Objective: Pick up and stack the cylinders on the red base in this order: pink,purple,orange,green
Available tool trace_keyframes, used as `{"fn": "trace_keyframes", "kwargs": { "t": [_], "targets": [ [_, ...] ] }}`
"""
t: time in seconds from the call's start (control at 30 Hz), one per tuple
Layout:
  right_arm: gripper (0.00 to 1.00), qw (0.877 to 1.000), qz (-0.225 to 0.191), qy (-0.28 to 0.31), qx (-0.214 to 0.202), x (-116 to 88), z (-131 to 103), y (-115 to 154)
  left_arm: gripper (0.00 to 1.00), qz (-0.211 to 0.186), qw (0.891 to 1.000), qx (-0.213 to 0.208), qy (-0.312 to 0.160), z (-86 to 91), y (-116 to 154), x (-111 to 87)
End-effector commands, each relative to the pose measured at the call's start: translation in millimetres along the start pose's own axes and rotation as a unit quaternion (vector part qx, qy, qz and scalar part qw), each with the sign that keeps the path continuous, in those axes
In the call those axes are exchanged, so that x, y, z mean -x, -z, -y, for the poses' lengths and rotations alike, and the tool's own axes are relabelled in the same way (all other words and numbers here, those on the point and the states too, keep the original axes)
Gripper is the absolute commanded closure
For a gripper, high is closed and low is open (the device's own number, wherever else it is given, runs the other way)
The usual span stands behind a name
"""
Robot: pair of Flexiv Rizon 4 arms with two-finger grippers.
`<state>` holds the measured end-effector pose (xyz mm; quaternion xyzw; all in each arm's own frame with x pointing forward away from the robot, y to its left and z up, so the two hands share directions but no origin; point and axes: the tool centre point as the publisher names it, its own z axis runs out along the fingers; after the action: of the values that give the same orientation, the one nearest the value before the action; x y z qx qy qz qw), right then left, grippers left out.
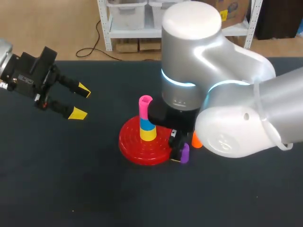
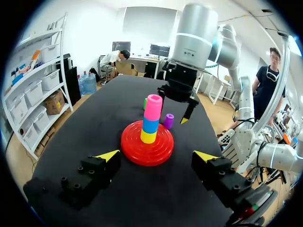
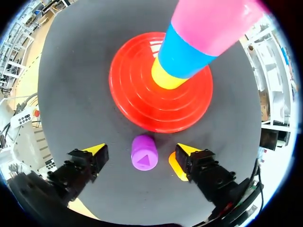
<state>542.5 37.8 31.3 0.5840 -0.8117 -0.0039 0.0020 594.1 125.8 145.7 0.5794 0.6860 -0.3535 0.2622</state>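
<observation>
In the head view, a small purple plastic cylinder stands at the ridged red round base's four o'clock. It is untouched between the right gripper's wide fingers. A half-hidden orange cylinder sits at three o'clock, and the left gripper gapes at ten o'clock.

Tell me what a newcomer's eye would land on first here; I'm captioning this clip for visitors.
First the stack of yellow, blue and pink cylinders on the red base, at the centre. Next, the right gripper, open, straddling the purple cylinder beside the base without touching it. The left gripper hangs open off to the left.
</observation>
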Motion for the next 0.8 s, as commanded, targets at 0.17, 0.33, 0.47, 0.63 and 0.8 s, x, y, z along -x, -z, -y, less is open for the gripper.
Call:
{"fn": "trace_keyframes", "kwargs": {
  "t": [0.17,0.33,0.47,0.63,0.8],
  "targets": [
    [0.51,1.000,0.004,-0.005,0.005,-0.1,3.7,-2.1,0.00,0.001,1.000,-0.001,-0.001,-0.9,0.0,-0.8],
    [0.53,1.000,0.005,-0.004,0.002,-3.0,6.3,-2.5,0.00,0.001,1.000,-0.001,-0.001,-0.9,0.0,-0.8],
    [0.55,1.000,0.003,-0.006,0.001,-6.0,7.4,-2.6,0.00,0.001,1.000,-0.001,-0.001,-0.9,0.0,-0.8],
    [0.56,1.000,0.001,-0.007,0.001,-9.1,8.4,-3.7,0.00,0.001,1.000,-0.001,-0.001,-0.9,0.0,-0.8],
    [0.58,1.000,0.003,-0.003,0.005,-9.4,7.4,-3.5,0.00,0.001,1.000,-0.001,-0.001,-0.9,0.0,-0.8]
  ]
}}
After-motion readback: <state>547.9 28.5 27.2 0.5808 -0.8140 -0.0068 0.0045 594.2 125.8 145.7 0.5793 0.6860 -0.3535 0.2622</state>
